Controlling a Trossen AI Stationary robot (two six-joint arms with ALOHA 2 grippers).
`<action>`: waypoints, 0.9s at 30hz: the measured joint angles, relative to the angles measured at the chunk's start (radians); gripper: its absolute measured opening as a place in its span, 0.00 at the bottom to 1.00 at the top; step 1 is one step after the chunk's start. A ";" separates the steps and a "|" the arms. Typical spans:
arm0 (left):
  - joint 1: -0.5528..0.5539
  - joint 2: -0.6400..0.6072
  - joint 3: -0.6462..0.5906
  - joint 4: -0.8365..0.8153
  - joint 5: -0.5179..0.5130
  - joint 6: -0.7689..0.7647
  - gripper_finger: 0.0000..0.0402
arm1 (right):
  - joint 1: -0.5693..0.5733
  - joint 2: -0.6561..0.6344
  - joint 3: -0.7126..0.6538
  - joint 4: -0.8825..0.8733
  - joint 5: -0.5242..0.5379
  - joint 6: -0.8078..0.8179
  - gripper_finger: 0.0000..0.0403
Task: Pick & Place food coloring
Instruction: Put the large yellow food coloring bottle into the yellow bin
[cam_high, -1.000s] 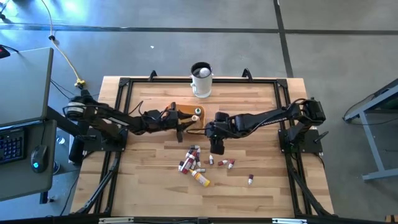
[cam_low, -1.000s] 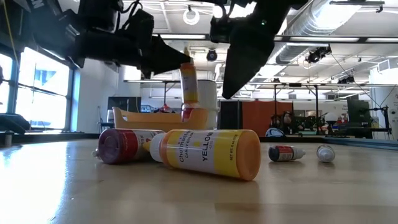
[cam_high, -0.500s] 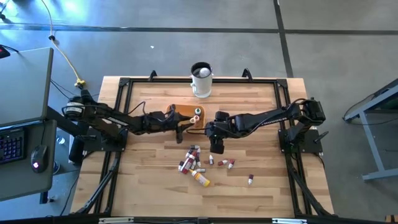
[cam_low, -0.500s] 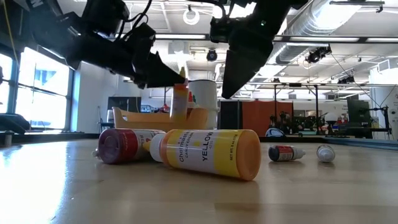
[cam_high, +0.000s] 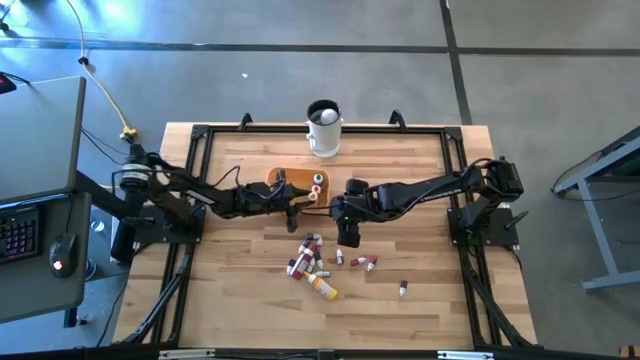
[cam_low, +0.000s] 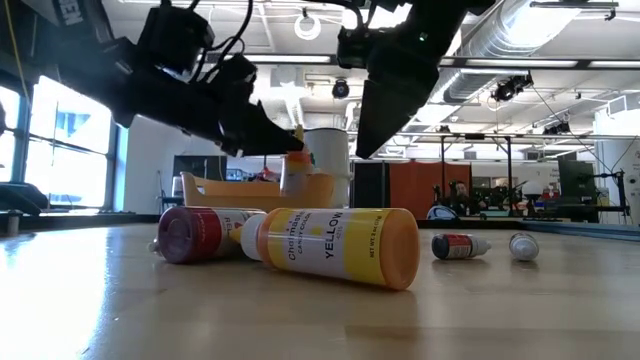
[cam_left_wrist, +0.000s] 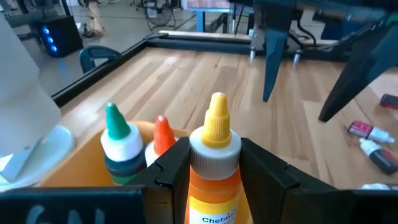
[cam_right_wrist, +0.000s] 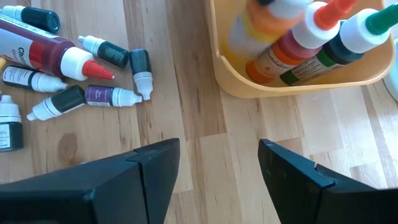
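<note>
An orange bowl (cam_high: 298, 182) stands mid-table. In it are a green-capped food coloring bottle (cam_left_wrist: 118, 142) and a red-capped one (cam_left_wrist: 161, 135). My left gripper (cam_high: 299, 201) reaches in from the table's left, shut on an orange food coloring bottle with a yellow cap (cam_left_wrist: 215, 149) at the bowl. My right gripper (cam_high: 347, 234) hangs open just right of the bowl (cam_right_wrist: 292, 81), above bare wood, with nothing between its fingers. Several more food coloring bottles (cam_high: 312, 260) lie on their sides nearer the front edge, among them a large yellow one (cam_low: 335, 246) and a red one (cam_low: 200, 234). My left gripper pinches the orange bottle by its white collar between its two fingers (cam_left_wrist: 171, 167). The fingers come nearly level from the table's left. The bottle stands upright, its lower part (cam_low: 295, 182) behind the bowl's rim; whether its base rests on the bowl does not show.
A white mug (cam_high: 323, 128) stands at the far edge behind the bowl. Small bottles (cam_low: 460, 245) are scattered toward the front right, one alone (cam_high: 403, 289). A black frame (cam_high: 200, 135) runs round the tabletop. Bare wood lies to the front left and front right.
My left gripper has gone down toward the bowl with the orange bottle, tipping a little more downward. The bottle, held above the bowl's rim a second ago, now stands lower, its base sunk behind the rim. My right gripper has kept still.
</note>
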 joint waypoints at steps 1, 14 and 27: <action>0.000 0.020 -0.001 0.024 0.000 0.004 0.29 | 0.000 0.000 0.000 0.000 0.000 0.000 0.53; 0.000 0.211 0.053 0.148 -0.039 -0.027 0.31 | 0.000 0.000 0.000 0.006 0.000 0.000 0.53; 0.000 0.247 0.145 0.067 -0.077 0.000 0.39 | 0.000 0.000 0.000 0.008 -0.001 0.000 0.53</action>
